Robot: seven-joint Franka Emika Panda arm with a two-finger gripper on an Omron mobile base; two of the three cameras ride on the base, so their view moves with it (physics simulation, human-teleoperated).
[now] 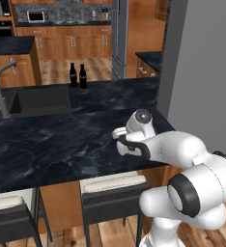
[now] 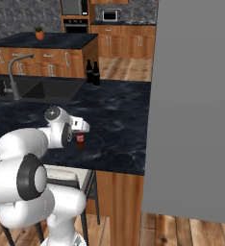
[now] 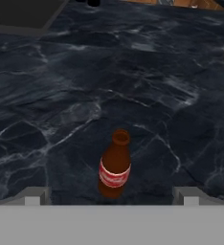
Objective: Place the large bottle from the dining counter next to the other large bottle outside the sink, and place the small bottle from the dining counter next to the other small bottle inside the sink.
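The small bottle [image 3: 115, 165] stands upright on the desk [image 3: 133, 72], amber with a red and white label, just below my claw [image 3: 112, 200]. My claw is spread wide, one fingertip [image 3: 35, 197] off to each side of the bottle, neither touching it. From the right base view the bottle [image 2: 80, 140] peeks out under my hand, near the desk's front edge. Two black bottles [image 1: 78, 76] stand side by side at the far edge, just past the sink [image 1: 37, 100]; they look to be touching, though I can't be sure. The faucet [image 1: 3, 89] rises at the sink's left. Stools [image 1: 112, 190] sit below the front edge.
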